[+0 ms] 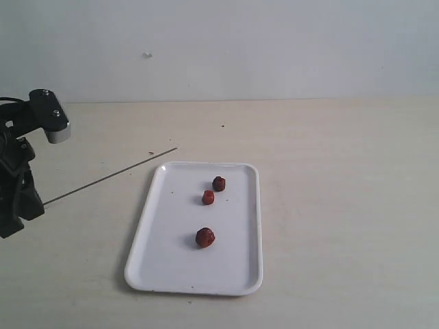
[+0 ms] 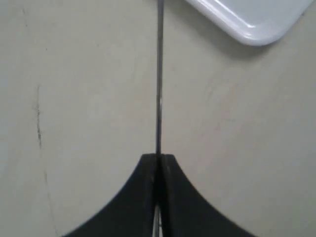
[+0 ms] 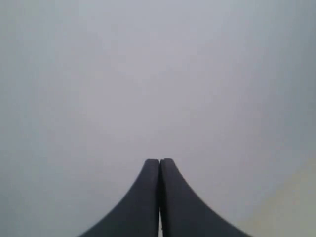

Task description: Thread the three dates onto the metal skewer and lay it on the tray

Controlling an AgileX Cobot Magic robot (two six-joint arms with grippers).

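Observation:
Three dates lie loose on the white tray: one farthest back, one just in front of it, and a larger one nearer the front. The thin metal skewer slants from the far left up toward the tray's back left corner, its tip short of the tray. My left gripper is shut on the skewer's near end; in the left wrist view the skewer runs straight out of the closed left gripper past a tray corner. The right gripper is shut on nothing, facing a blank grey wall.
The left arm's black body and its grey-capped camera stand at the far left edge. The tray sits mid-table on a pale beige tabletop. A light wall rises behind the table. The right arm does not show in the exterior view.

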